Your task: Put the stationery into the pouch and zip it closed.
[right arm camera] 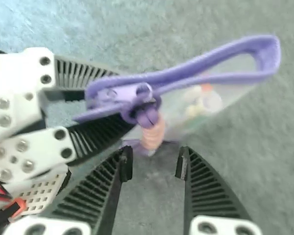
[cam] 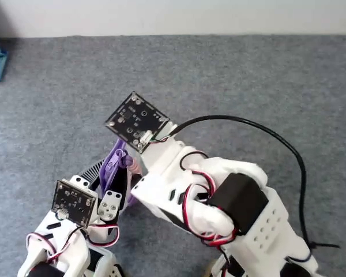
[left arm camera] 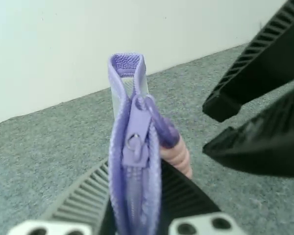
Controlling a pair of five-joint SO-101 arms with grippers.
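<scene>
Black ribbed fingers [right arm camera: 115,193] of the right gripper [right arm camera: 153,161] stand parted, with nothing between them. Just beyond their tips hangs the zip pull [right arm camera: 151,131], a purple tab with a peach bead. My first worry is that it dangles loosely, so if I close now the fingers may meet on air or nip only the bead and slide off. If I push too deep instead, I could pinch the pouch [right arm camera: 225,90] along with the pull and jam the slider [right arm camera: 137,94]. The left gripper [left arm camera: 135,169] is clamped tight on the pouch near its zipped end. A hard tug on the slider could drag the fabric out of that narrow hold, or fold the soft pouch instead of running the zip. From the slider to the far end the mouth gapes, so tilting might spill the stationery [right arm camera: 200,103], seen as blurred pale shapes inside. The pouch stands edge-on out of the left fingers above the grey table [cam: 248,75]. Its pull is roughly in line with the right gripper's gap, near the tips but, I judge, not touching.
</scene>
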